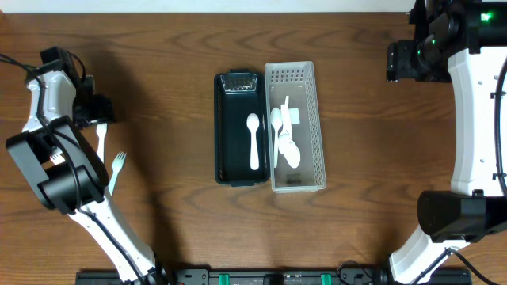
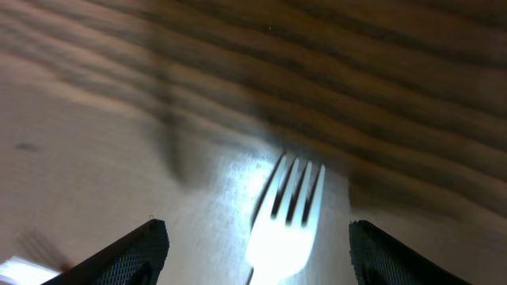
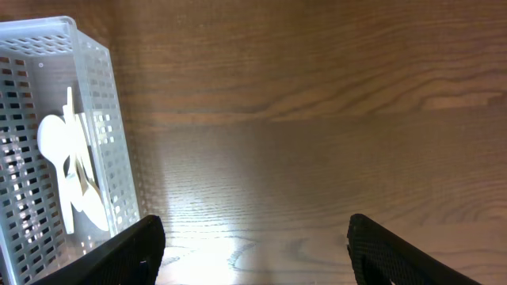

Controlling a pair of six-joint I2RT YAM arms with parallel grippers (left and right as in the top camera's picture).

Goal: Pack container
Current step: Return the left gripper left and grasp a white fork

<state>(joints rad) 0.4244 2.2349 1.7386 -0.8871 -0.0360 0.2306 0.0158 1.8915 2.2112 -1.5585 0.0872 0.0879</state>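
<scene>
The dark brown wood-grain surface [image 1: 174, 63] carries five things. Near its middle a black rectangular plastic container [image 1: 234, 134] lies lengthwise, near to far, and a white perforated plastic basket [image 1: 309, 119] sits touching its right side. Well apart, toward the left edge, three white plastic forks [image 1: 101, 138] [image 1: 116, 169] lie flat, close together.

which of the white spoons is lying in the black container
The single white spoon lying alone, lengthwise, in the black container; the other spoons are piled together in the white basket beside it.
</scene>
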